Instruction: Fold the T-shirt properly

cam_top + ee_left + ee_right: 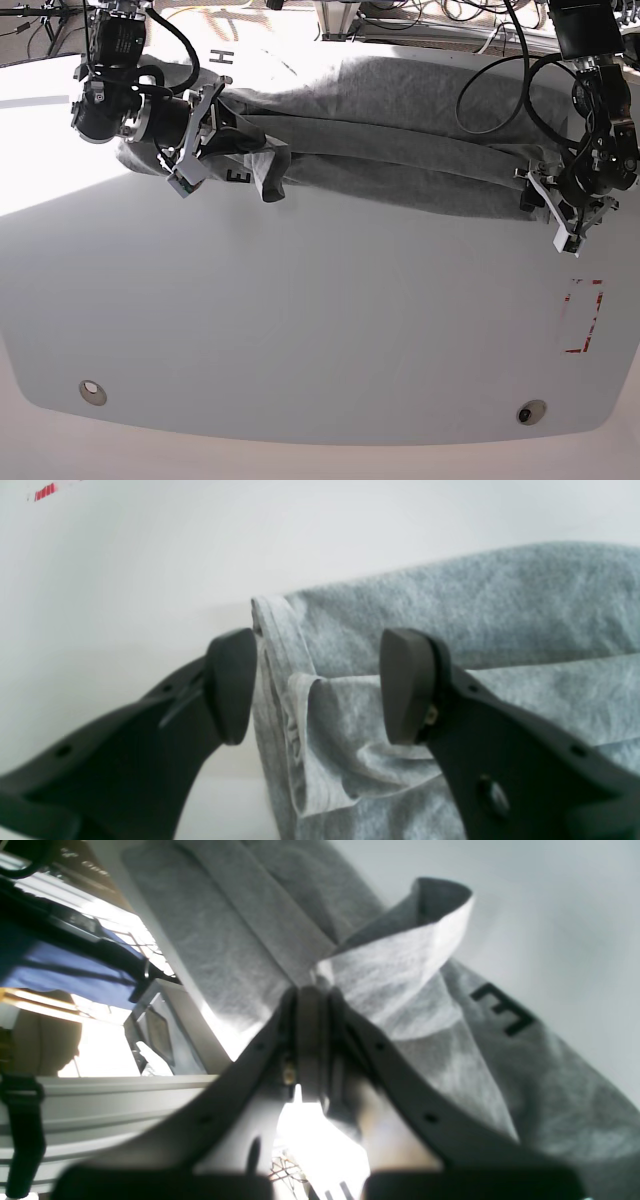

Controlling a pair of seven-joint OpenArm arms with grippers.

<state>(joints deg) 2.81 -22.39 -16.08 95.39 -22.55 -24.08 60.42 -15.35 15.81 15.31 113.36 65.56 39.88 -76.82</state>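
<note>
The heather-grey T-shirt (390, 145) lies as a long folded band across the far part of the white table (320, 320). My right gripper (310, 990) is shut on a bunched fold of the T-shirt (380, 965) and holds it off the table; black lettering (502, 1010) shows beside it. In the base view this gripper (242, 140) is at the band's left end. My left gripper (320, 690) is open, its fingers (230, 685) standing either side of the T-shirt's (450, 615) layered end edge. The base view shows that gripper (532, 190) at the band's right end.
A red dashed rectangle (583, 317) is marked on the table near its right side, below the left arm. Two round holes (92, 391) sit near the table's curved front edge. Cables and frame parts (420, 20) run behind the far edge.
</note>
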